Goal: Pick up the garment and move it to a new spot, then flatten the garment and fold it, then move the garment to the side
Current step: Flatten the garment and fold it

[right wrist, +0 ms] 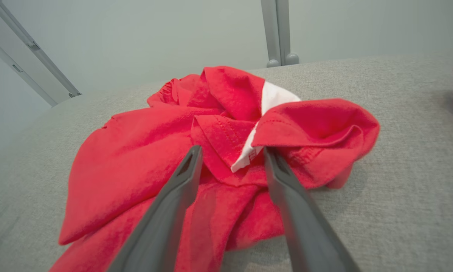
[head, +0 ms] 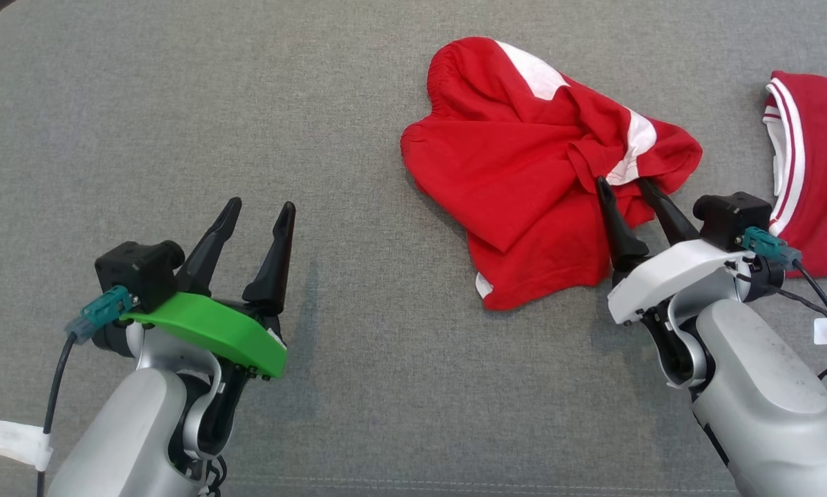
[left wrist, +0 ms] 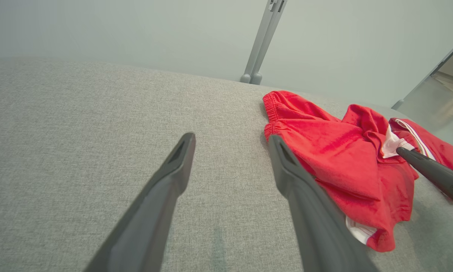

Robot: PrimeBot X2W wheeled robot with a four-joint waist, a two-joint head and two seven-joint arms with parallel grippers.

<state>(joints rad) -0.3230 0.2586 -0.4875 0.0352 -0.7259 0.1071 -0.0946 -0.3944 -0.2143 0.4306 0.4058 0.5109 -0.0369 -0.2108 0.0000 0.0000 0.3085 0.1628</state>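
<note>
Red shorts (head: 517,172) lie crumpled on the grey surface (head: 179,103), right of centre. The right gripper (head: 622,183) is at their near edge, fingers spread either side of a fold and not pinching. The left gripper (head: 261,204) hangs open over the surface, well left of them.

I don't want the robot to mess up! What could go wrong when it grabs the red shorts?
The open right gripper straddles one bunched fold of the red shorts, so it may pinch several layers and lift a tangled lump. The striped red garment lies close beside that arm and could get dragged.
</note>
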